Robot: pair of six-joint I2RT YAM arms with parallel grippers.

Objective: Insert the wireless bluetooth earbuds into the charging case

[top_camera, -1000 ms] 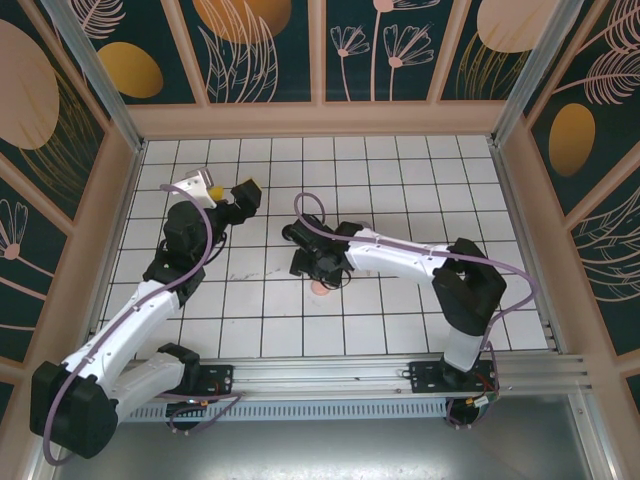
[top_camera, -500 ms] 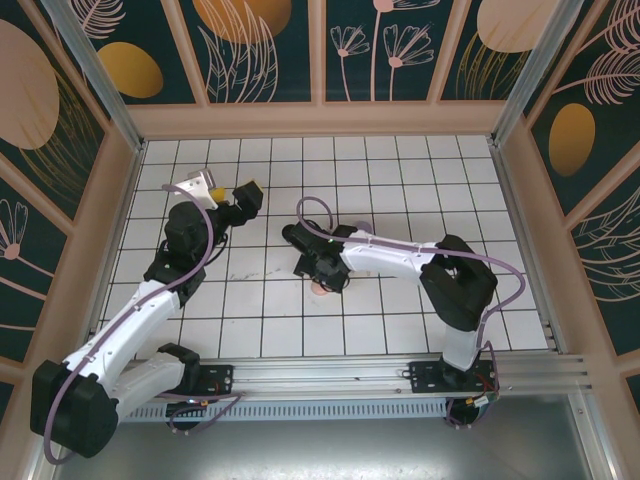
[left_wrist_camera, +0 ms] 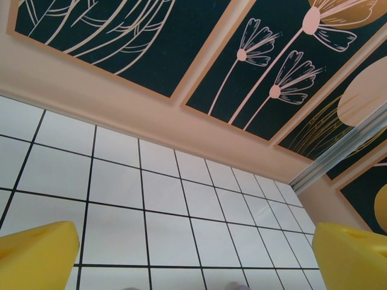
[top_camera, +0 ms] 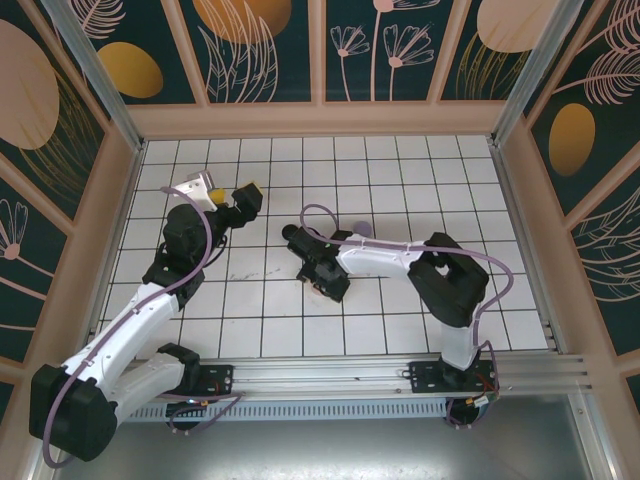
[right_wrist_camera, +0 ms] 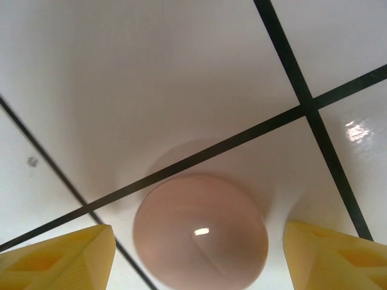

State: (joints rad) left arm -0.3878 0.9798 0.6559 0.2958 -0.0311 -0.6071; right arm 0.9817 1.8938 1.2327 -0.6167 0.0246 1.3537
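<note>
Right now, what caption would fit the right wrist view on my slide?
Right gripper open, yellow fingers either side of a round pink case on the tiled table.

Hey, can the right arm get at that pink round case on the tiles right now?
Probably yes. The right claw hangs open just over the pink round case, yellow fingers on either side, with bare tile around it and nothing visibly in the way.

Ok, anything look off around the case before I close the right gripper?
Nothing is spilled or damaged. The pinkish round case lies on the white tiles between the open fingers of the right gripper, untouched. It shows a smooth, closed-looking dome, which seems odd if it is about to be loaded.
</note>
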